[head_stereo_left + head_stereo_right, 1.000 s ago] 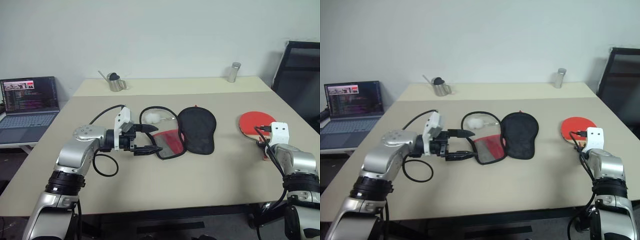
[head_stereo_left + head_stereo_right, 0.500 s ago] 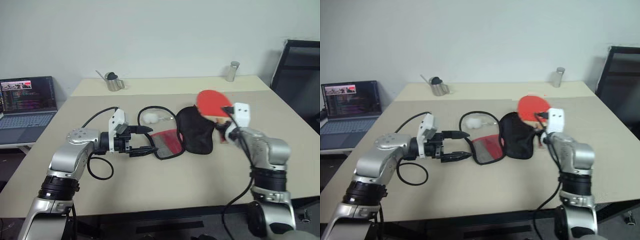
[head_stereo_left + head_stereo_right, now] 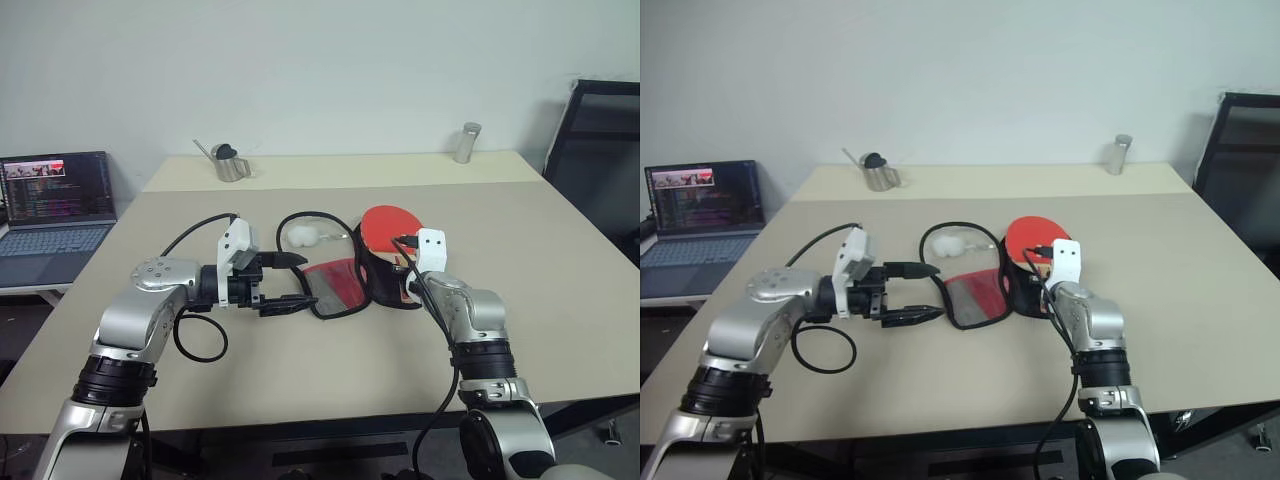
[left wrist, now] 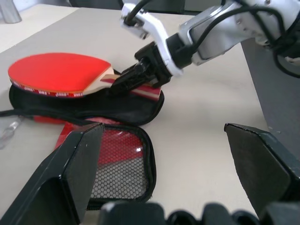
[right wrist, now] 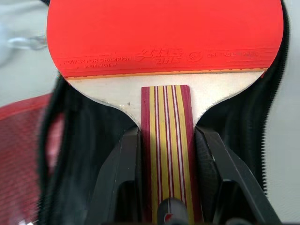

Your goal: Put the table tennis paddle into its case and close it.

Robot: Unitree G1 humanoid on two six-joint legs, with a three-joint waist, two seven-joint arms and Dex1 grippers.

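Table point(image 3: 300, 390): I see a wide beige top; all things below stand or lie on it, or hang over it.
Laptop point(image 3: 58, 215): I see it open on a lower surface past the table's left edge, screen lit.
Case point(image 3: 345, 280): it lies unzipped near the table middle, in 2 halves. The black half is on the right, the red half with mesh on the left, flat on the table.
Table tennis paddle point(image 5: 164, 35): red face up, it is just above the black half of the case; I cannot tell if it touches the fabric. The handle points toward me.
Right gripper point(image 4: 136, 77): its 2 black fingers are clenched on the paddle handle, 1 on each side.
Left gripper point(image 3: 290, 280): released, the fingers spread wide and holding nothing. It points at the red half, just beside its left edge.
Black cable point(image 3: 205, 335): it loops from my left wrist over the table.
Metal cup point(image 3: 232, 166): far left side.
Metal can point(image 3: 465, 143): far right side.
White object point(image 3: 302, 236): small, in the back part of the case's left half; I cannot tell what it is.
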